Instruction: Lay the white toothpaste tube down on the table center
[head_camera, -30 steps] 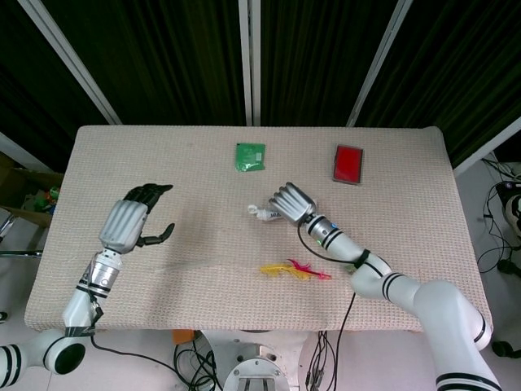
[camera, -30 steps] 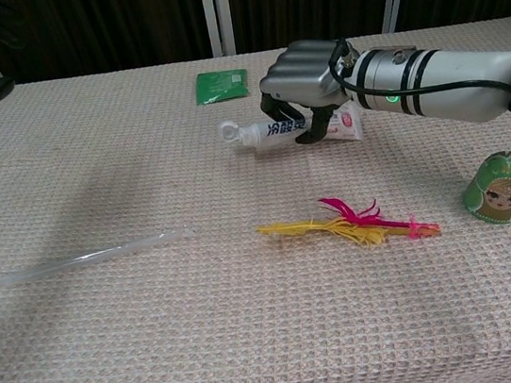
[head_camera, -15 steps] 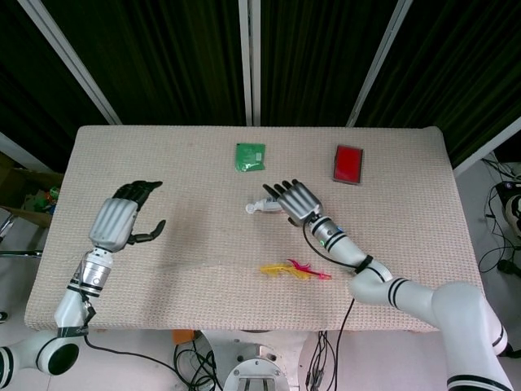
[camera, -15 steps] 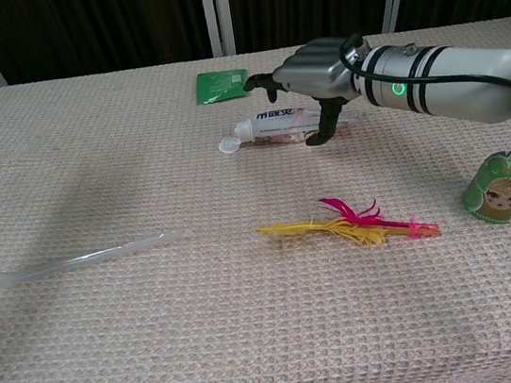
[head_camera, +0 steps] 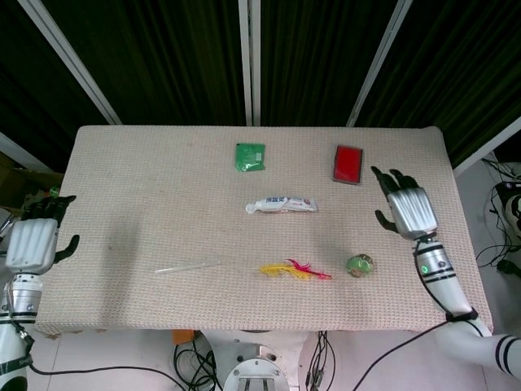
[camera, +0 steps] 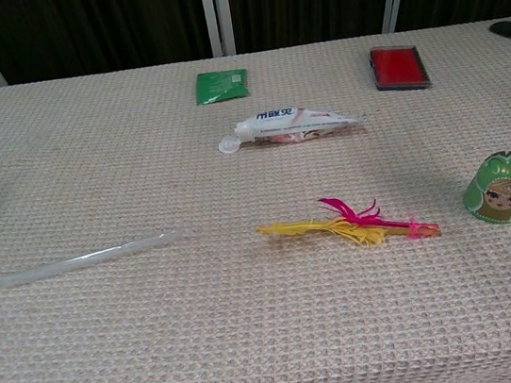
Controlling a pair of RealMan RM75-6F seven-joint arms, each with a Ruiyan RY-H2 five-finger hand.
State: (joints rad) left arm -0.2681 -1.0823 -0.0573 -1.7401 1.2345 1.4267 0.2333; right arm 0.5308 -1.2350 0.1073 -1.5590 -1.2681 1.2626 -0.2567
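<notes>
One white toothpaste tube (head_camera: pixel 282 204) lies flat, cap end pointing left.

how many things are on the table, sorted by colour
green: 2, flat green packet, round green doll-faced figure
red: 1, flat red case
white: 1, white toothpaste tube
clear: 1, clear plastic straw
yellow-pink: 1, feather bundle
total: 6

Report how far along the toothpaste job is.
Done, as far as the views show: the white toothpaste tube lies flat on the table near its center, touched by neither hand. In hand: nothing; the left hand and right hand hover open at the table's sides. Nothing looks left.
</notes>
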